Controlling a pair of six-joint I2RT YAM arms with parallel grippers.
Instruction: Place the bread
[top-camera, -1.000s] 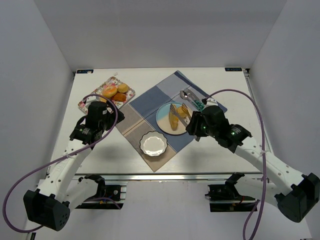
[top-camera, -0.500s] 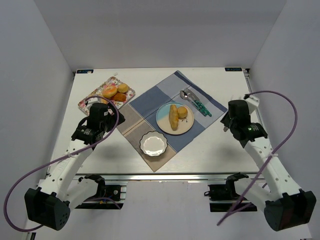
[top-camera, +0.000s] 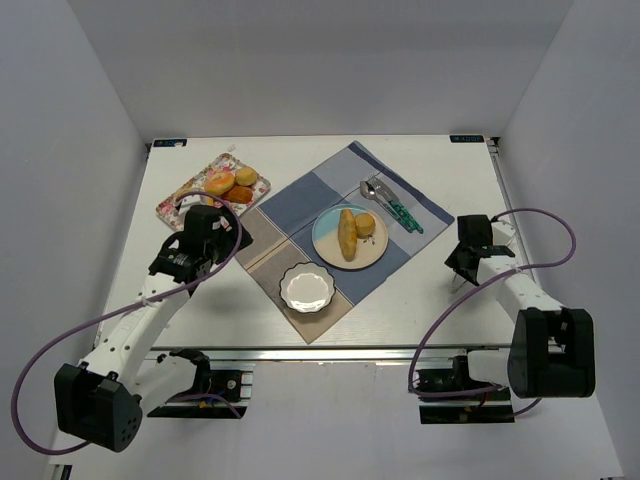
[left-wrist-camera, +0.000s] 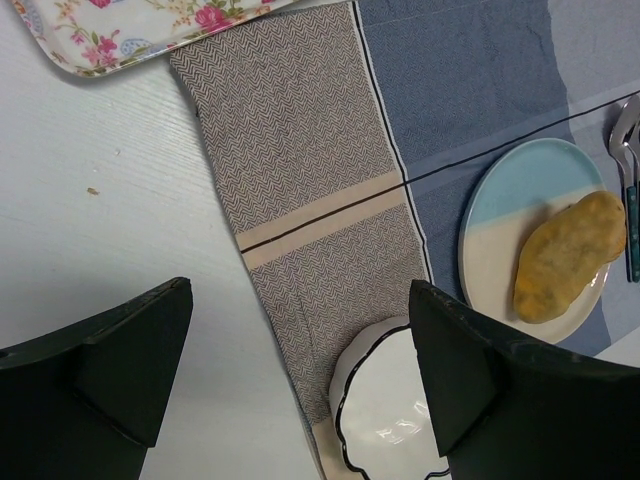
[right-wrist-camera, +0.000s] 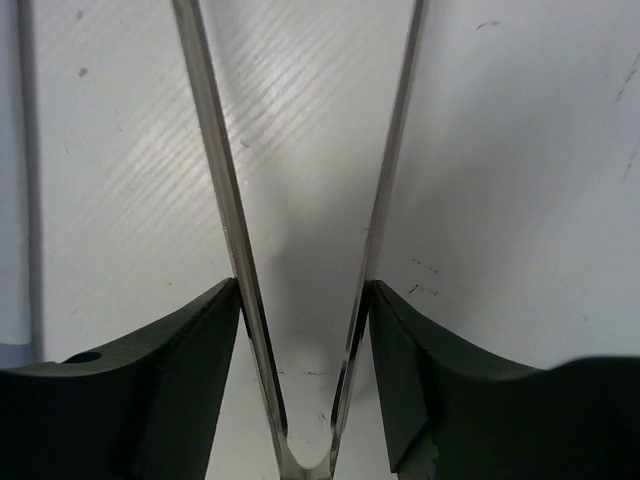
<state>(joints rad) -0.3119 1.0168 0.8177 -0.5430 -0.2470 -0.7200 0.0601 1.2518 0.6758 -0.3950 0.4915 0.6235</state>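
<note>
The bread lies on a blue-and-cream plate (top-camera: 322, 228) in the middle of the cloth: a long roll (top-camera: 346, 233) with a small round bun (top-camera: 366, 225) at its right. The left wrist view shows the roll (left-wrist-camera: 568, 256) on the plate (left-wrist-camera: 500, 210). My right gripper (top-camera: 462, 268) is over bare table to the right of the cloth, well away from the plate. It is part open, holding metal tongs (right-wrist-camera: 215, 190), whose two arms run between its fingers (right-wrist-camera: 150, 400). My left gripper (top-camera: 222, 240) is open and empty, above the cloth's left part.
A floral tray (top-camera: 172, 206) at the back left holds a pink doughnut (top-camera: 219, 181) and small baked pieces. A white scalloped bowl (top-camera: 305, 287) sits on the patchwork cloth (top-camera: 300, 200) near its front corner. Cutlery (top-camera: 390, 200) lies right of the plate.
My right gripper has drawn back from over the plate to the table's right side, still holding the tongs. The roll and bun stay on the plate. The left arm has hardly moved.
</note>
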